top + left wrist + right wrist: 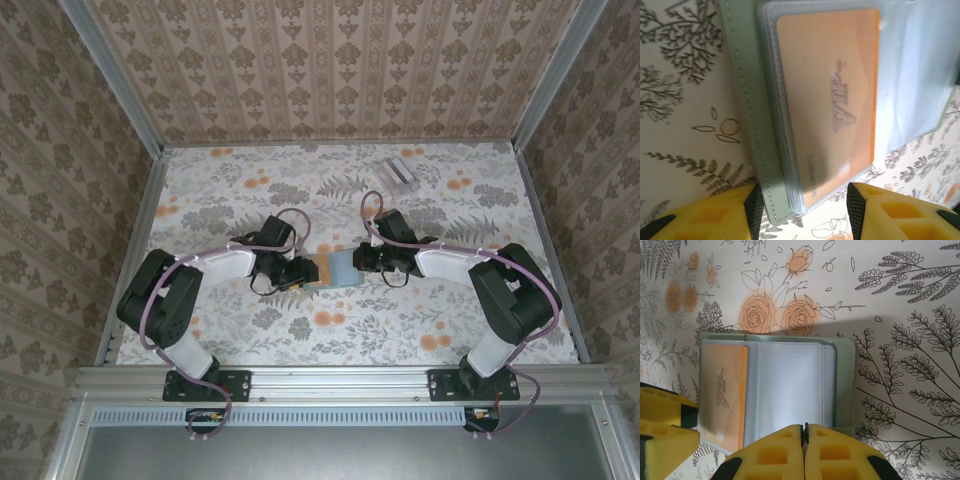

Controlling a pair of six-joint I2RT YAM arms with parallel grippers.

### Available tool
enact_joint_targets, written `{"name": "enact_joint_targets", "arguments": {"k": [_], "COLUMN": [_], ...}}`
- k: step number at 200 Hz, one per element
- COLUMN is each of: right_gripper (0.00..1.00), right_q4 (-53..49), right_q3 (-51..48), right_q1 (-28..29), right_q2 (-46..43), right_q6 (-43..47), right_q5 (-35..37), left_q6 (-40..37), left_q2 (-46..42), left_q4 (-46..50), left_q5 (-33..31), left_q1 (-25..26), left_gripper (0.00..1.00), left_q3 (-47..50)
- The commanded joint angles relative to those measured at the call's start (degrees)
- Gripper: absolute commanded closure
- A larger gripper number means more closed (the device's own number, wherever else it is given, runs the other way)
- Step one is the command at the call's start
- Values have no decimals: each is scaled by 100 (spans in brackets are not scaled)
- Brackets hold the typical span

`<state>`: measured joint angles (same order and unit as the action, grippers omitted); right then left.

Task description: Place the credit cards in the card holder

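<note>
The card holder (845,385) lay open mid-way across the floral worktop (450,330), an orange card (825,100) in its clear sleeve. The left gripper (802,210) straddled its end, grip unclear; the right gripper (804,432) was closed at its edge. Patterned walls (340,70) stood around.

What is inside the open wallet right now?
An orange card sits in a clear sleeve of the wallet; the facing sleeve looks empty. Sleeves stacked beneath are covered, so any cards there cannot be seen.
</note>
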<state>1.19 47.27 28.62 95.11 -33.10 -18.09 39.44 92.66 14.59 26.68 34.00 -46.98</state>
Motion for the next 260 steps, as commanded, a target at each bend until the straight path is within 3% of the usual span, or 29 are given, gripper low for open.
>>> {"name": "enact_joint_targets", "arguments": {"k": [1,52,102,132,174,260], "right_gripper": [92,92,91,87,71,67], "right_q4": [218,694,1039,1177,1190,1142], "right_q3": [-57,-162,-318,-566,-757,-873], "right_q1": [29,29,-25,-177,-439,-589], "right_q2": [64,144,215,70,-45,-371], "right_q6": [-121,-389,-611,-757,-767,-676], "right_q5": [-239,-419,-550,-500,-549,-608], "left_q6": [-10,-60,-255,-226,-243,-175], "left_q2": [-564,-582,70,322,554,825], "left_q4": [-608,-1281,-1246,-1115,-867,-905], "left_q5": [188,376,427,393,255,292], "left_q1": [54,160,502,594,634,704], "left_gripper": [50,51,51,51,51,59], "left_q3": [16,2,-552,-783,-880,-924]}}
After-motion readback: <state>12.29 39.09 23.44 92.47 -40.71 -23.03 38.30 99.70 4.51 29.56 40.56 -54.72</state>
